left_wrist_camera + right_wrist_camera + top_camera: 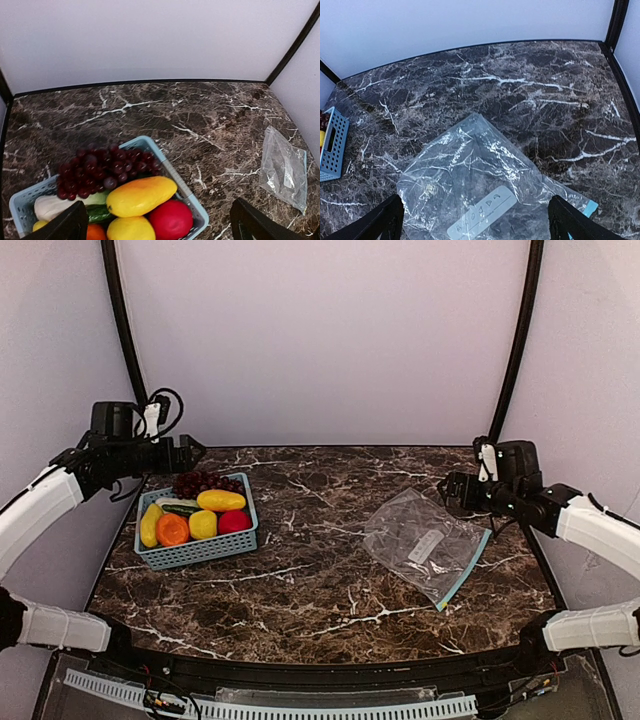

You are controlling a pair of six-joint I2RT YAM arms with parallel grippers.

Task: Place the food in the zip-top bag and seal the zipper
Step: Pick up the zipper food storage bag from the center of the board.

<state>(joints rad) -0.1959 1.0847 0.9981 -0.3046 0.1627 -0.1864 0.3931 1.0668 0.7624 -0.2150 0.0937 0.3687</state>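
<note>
The left gripper (190,452), jaws spread wide and empty, hovers by a teal basket (205,552) holding the food (205,523). To its right on the marble table (320,595), the zip-top bag (425,538) lies flat near the equally open, empty right gripper (448,490).

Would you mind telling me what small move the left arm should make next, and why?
Probably lower the left gripper toward the long yellow piece lying on top in the basket: its jaws stand open and empty, and the zip-top bag lies flat with nothing in it.
</note>
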